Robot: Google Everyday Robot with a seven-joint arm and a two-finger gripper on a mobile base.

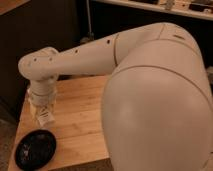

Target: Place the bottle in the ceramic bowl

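Note:
My gripper (43, 110) hangs at the end of the white arm, over the left part of the wooden table (82, 117). It is shut on the bottle (46, 118), whose clear body with a pale label sticks out below the fingers. The bottle hangs above the tabletop, just up and right of the ceramic bowl (35, 148). That bowl is shallow, glossy and black, and rests at the table's front left corner. The wrist hides the upper part of the bottle.
The arm's bulky white shoulder (155, 110) fills the right half of the view and hides the table's right side. Dark cabinets and a shelf (150, 10) stand behind the table. The floor shows past the table's left edge.

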